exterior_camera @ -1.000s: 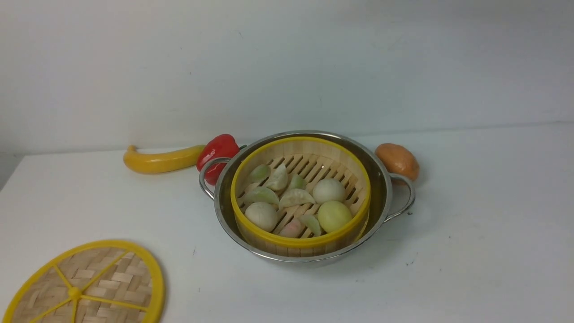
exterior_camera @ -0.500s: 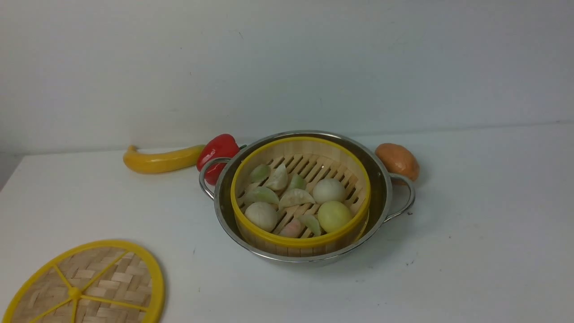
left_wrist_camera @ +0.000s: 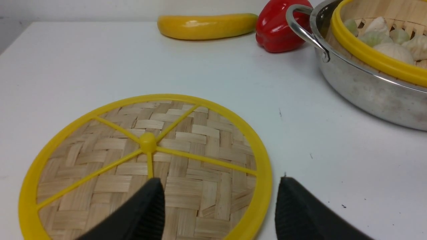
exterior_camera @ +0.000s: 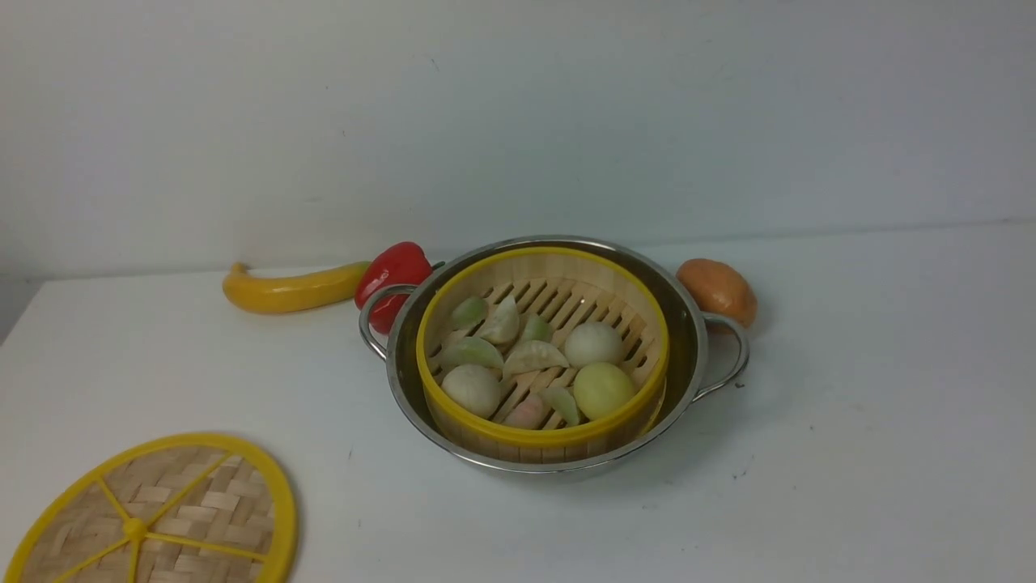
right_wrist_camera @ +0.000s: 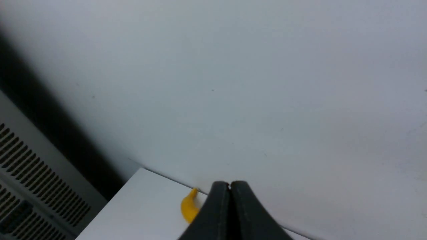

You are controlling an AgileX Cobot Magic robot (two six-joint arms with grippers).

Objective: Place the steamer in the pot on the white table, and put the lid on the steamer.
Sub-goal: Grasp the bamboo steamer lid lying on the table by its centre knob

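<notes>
Bamboo steamer [exterior_camera: 542,438] sitting in pot [exterior_camera: 693,328], lid [left_wrist_camera: 146,166] lying apart.
Over lid's rim, left gripper [left_wrist_camera: 220,182] is gaping; right gripper [right_wrist_camera: 229,185] is pressing together.

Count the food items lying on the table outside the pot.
3: a banana left of the pot, a red pepper by its left handle, and a potato by its right handle. More could be hidden behind the pot.
</notes>
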